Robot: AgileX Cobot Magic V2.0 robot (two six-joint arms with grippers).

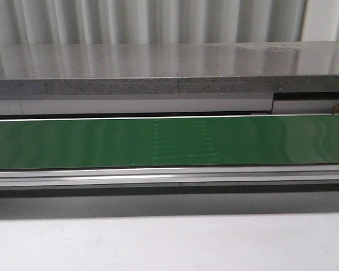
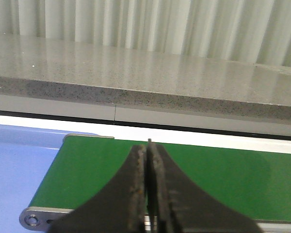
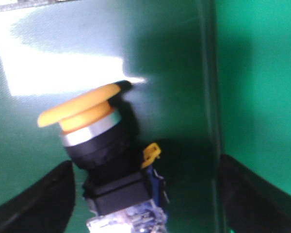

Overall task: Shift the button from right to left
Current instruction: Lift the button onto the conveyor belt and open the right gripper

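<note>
The button [image 3: 94,145] has a yellow-orange mushroom cap, a black collar and a blue-and-clear block. It lies tilted on the green belt [image 3: 257,73] in the right wrist view. My right gripper [image 3: 145,162] is open with its black fingers [image 3: 43,199] on either side of the button's block. The button is close to one finger and well apart from the other. My left gripper [image 2: 149,145] is shut and empty held level in front of the belt [image 2: 233,179]. The front view shows the belt [image 1: 73,144] with no button and no gripper in it.
A grey speckled ledge [image 1: 158,68] runs behind the belt and an aluminium rail [image 1: 158,175] runs along its front. A white tabletop [image 1: 158,243] lies nearest. A blue surface [image 2: 14,170] adjoins the belt's roller end [image 2: 31,219].
</note>
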